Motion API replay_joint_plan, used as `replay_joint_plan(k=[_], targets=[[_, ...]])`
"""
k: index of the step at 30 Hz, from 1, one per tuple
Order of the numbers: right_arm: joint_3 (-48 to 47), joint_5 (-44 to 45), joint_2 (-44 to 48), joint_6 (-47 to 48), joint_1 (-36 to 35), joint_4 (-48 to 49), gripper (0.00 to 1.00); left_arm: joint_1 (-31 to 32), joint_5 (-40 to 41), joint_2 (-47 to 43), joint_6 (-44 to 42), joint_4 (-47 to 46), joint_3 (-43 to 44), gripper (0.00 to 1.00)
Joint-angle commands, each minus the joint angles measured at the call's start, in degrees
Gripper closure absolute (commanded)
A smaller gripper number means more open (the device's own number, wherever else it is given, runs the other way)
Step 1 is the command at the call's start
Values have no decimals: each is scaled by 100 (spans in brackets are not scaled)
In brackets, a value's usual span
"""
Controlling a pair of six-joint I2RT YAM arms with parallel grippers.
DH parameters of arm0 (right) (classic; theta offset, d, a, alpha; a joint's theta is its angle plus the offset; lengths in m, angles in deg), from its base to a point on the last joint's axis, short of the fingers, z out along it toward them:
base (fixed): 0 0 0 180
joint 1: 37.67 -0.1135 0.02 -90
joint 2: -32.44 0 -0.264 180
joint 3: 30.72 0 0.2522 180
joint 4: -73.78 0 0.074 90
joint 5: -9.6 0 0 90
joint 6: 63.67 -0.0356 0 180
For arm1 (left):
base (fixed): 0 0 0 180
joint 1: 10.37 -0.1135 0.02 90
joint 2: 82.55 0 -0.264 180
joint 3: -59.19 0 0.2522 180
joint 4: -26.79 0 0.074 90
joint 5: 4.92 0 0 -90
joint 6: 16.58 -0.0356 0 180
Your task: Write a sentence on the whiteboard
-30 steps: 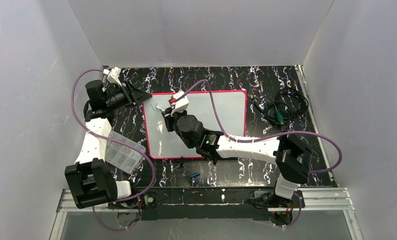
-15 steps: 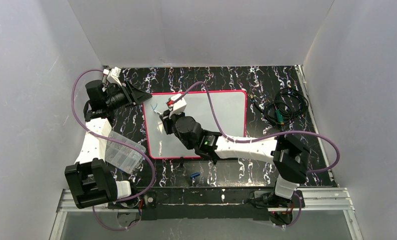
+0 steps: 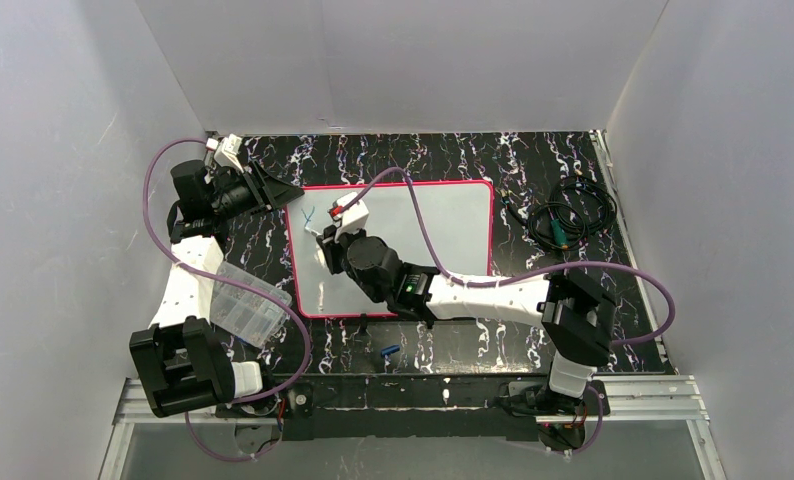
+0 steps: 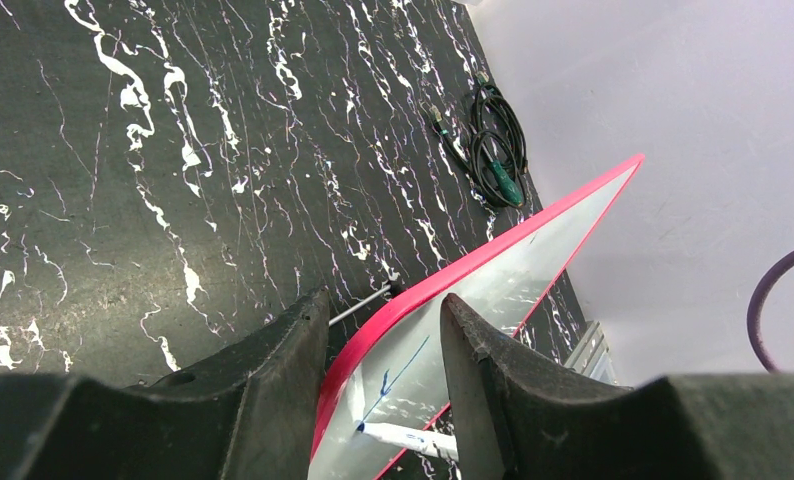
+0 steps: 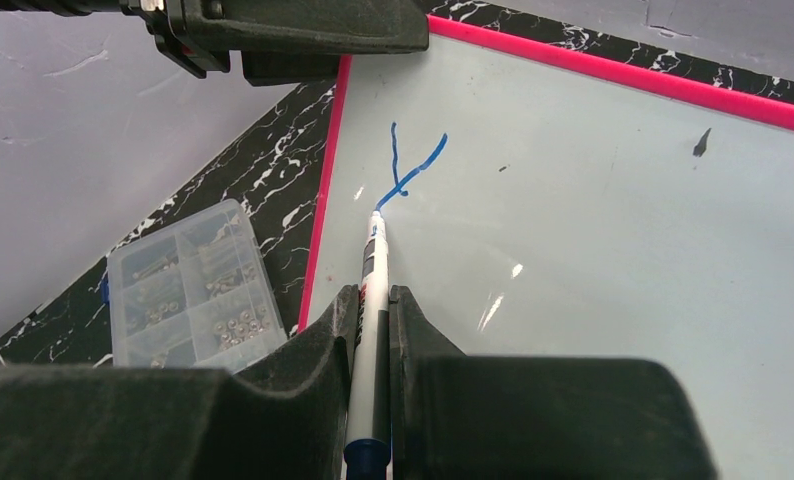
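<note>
Right gripper point(image 5: 373, 297) is clamped on a white marker point(image 5: 377, 245), tip touching the whiteboard point(image 5: 613, 200). The sentence point(image 5: 405, 175) is only a blue Y-like stroke, near the board's far-left corner. The whiteboard stands propped up mid-table on the black marbled table point(image 3: 533, 160). Left gripper point(image 4: 385, 305) straddles the pink frame at that corner, but I can't tell if it's actually pinching. Clear plastic box point(image 3: 243, 305) sits just left of the board.
</note>
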Motion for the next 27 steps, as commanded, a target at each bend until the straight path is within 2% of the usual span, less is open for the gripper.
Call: replay_joint_plan(k=[1, 12, 20, 27], targets=[[77, 139, 42, -119, -41, -42, 99, 35, -212, -177, -11, 30, -10, 57], [218, 98, 112, -219, -140, -121, 99, 36, -207, -188, -11, 29, -7, 57], [400, -338, 621, 3, -202, 469, 99, 33, -205, -187, -11, 30, -8, 57], [392, 391, 716, 221, -199, 543, 99, 36, -204, -179, -7, 30, -8, 57]])
